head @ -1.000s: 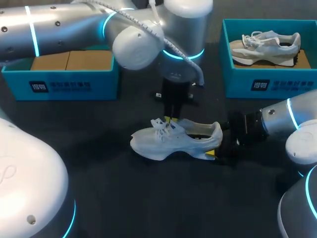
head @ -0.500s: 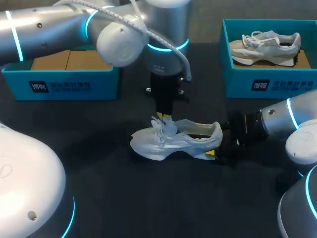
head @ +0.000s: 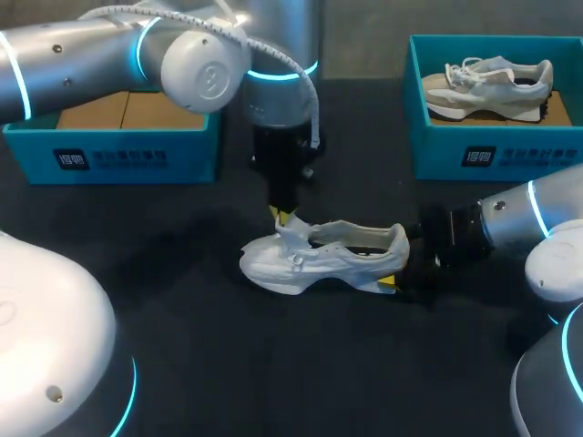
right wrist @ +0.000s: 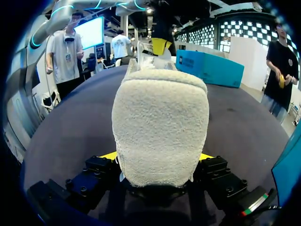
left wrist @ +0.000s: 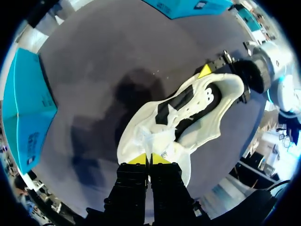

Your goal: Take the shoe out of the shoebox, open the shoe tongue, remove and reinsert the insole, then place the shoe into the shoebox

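- Tongue-opening step: left gripper (head: 284, 217) is pinching the tongue (head: 291, 233).
- Right gripper (right wrist: 157, 157) is clamping the shoe (head: 319, 259) at the heel (right wrist: 160, 127) — shoe is lying on the table (head: 182, 346).
- Next: tongue is needing a pull toeward, widening the opening.

print | black label (head: 109, 159) on left shoebox (head: 187, 144) front | same on right shoebox (head: 437, 146) | unreadable

A dark table (head: 273, 364) carries a second teal shoebox (head: 528, 150) at its far right corner. Inside stands a grey and beige sneaker (head: 496, 86), toe toward the middle of the table, on a brown cardboard lining (head: 560, 109).
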`<state>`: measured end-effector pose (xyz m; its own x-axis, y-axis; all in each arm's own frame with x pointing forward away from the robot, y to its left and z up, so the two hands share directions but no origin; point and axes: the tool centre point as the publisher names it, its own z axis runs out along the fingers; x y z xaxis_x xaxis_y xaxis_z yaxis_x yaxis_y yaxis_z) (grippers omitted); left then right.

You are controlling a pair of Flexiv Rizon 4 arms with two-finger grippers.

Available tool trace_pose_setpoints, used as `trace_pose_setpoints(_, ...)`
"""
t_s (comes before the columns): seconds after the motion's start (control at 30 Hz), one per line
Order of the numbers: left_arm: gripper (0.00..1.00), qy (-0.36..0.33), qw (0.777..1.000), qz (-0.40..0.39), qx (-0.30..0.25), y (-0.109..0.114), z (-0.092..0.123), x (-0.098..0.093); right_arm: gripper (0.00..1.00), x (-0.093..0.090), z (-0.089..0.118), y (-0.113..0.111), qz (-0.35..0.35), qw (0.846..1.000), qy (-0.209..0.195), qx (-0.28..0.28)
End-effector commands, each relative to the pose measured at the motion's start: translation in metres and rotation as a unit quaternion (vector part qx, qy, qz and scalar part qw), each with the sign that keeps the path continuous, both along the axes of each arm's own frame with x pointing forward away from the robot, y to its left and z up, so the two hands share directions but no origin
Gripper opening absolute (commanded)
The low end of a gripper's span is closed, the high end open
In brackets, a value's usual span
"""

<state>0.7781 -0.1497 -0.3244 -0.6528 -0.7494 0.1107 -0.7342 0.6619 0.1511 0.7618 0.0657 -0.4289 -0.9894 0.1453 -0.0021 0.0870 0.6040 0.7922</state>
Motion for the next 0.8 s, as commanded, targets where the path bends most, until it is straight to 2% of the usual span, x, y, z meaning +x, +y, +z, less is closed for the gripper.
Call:
trace_pose_setpoints(0.03, 0.00, -0.005, 1.000, -0.008, 0.014, -0.002, -0.008, 0.001, 0.00, 0.000, -0.006, 0.003, -0.001, 1.000, 0.000, -0.003)
trace_pose_setpoints(0.33, 0.00, -0.043, 0.998, -0.052, 0.018, 0.005, -0.025, -0.002, 0.00, 0.000, -0.006, 0.003, -0.001, 1.000, 0.000, -0.003)
trace_pose_setpoints(0.53, 0.00, -0.060, 0.997, -0.049, 0.023, 0.015, -0.033, 0.000, 0.00, 0.000, -0.006, 0.003, -0.001, 1.000, 0.000, -0.003)
trace_pose_setpoints(0.57, 0.13, -0.060, 0.997, -0.048, 0.020, 0.017, -0.033, -0.001, 0.00, 0.000, -0.006, 0.003, -0.001, 1.000, 0.000, -0.003)
trace_pose_setpoints(0.63, 0.17, -0.066, 0.997, -0.046, 0.018, 0.020, -0.033, -0.002, 0.00, 0.000, -0.006, 0.003, -0.001, 1.000, 0.000, -0.003)
trace_pose_setpoints(0.7, 0.27, -0.072, 0.996, -0.044, 0.019, 0.022, -0.034, -0.004, 0.00, 0.000, -0.006, 0.003, -0.001, 1.000, 0.000, -0.003)
trace_pose_setpoints(0.73, 0.36, -0.073, 0.996, -0.044, 0.020, 0.023, -0.035, -0.004, 0.00, 0.000, -0.006, 0.003, -0.001, 1.000, 0.000, -0.003)
trace_pose_setpoints(0.8, 0.40, -0.071, 0.996, -0.041, 0.019, 0.023, -0.037, -0.005, 0.00, 0.000, -0.006, 0.003, -0.001, 1.000, 0.000, -0.003)
